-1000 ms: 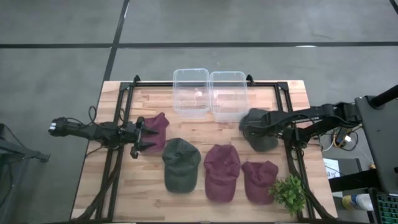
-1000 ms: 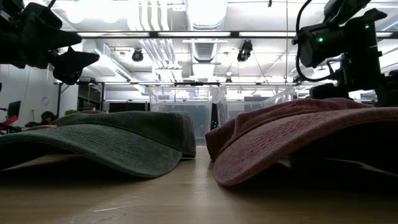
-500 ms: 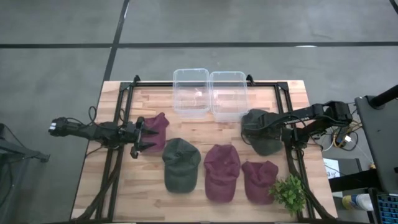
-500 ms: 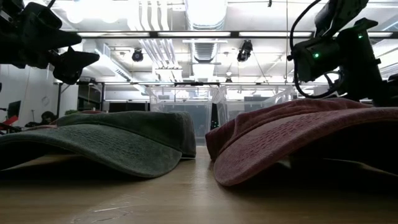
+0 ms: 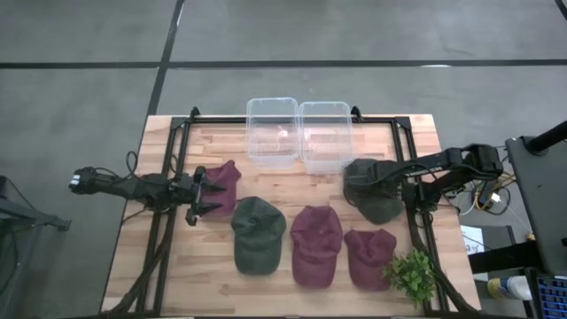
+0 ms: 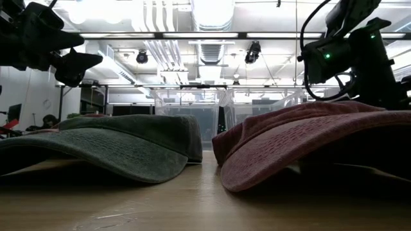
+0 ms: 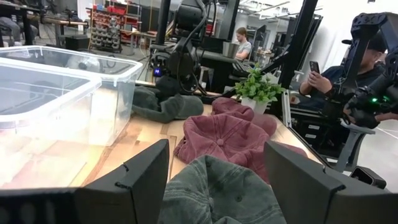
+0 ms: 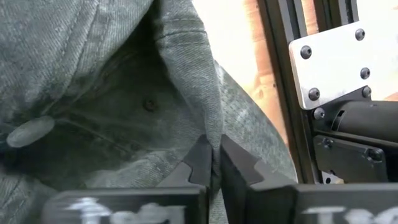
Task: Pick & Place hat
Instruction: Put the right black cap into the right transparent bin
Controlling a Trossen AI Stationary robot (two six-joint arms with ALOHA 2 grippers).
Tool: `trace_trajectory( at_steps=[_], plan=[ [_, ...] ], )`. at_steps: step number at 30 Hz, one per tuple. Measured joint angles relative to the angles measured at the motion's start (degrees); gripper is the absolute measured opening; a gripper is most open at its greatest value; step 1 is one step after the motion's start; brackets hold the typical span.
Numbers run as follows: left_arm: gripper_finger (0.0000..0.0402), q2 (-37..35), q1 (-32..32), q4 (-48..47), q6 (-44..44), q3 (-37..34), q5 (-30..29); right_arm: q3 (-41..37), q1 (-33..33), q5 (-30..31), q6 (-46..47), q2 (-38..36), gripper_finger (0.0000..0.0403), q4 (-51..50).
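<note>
A dark grey-green hat (image 5: 370, 190) lies on the wooden table (image 5: 416, 133) at the right, beside the clear bins. My right gripper (image 5: 381, 182) (image 8: 214, 163) points steeply down onto its crown and is shut on it. My left gripper (image 5: 208, 197) (image 7: 214, 186) hovers open and level at the table's left, over a maroon hat (image 5: 223, 182). In front lie a green hat (image 5: 257, 232) (image 6: 109, 144) and two more maroon hats (image 5: 316, 244) (image 5: 368, 257), each resting flat on the table. My right gripper pinches a raised fold of the crown's cloth (image 8: 211, 134) between its two fingertips (image 8: 200, 160), well away from the top button (image 8: 31, 132). The fingers come from above, slanting in from the table's right side. The hat rests on the table.
Two clear plastic bins (image 5: 272, 131) (image 5: 325, 135) stand side by side at the table's far edge. A small green plant (image 5: 410, 275) stands at the near right corner. Black frame rails (image 5: 412, 213) run along the table's sides. People sit beyond the table in the left wrist view.
My right gripper has tipped further down over the grey-green hat and turned slightly; its arm has leaned toward the hat. The hat stays on the table.
</note>
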Motion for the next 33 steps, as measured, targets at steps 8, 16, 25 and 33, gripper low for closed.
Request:
trace_trajectory(
  at_steps=[8,16,25,33],
  plan=[
    [0.0255,-0.02,0.00,0.02,-0.07,0.00,0.00,0.17,2.23,-0.87,-0.19,-5.45,0.0012,-1.32],
    [0.0255,-0.01,0.07,0.02,-0.11,0.00,0.00,0.93,3.99,-3.13,-3.45,-13.66,0.0012,-3.39],
    [0.0255,0.00,0.04,0.04,-0.17,0.00,0.11,3.46,5.84,-7.48,-8.36,-20.55,0.0013,-12.76],
    [0.0255,-0.04,0.04,0.06,0.24,0.00,0.15,10.86,7.01,-11.30,-15.82,-26.84,0.0013,-19.28]
  ],
)
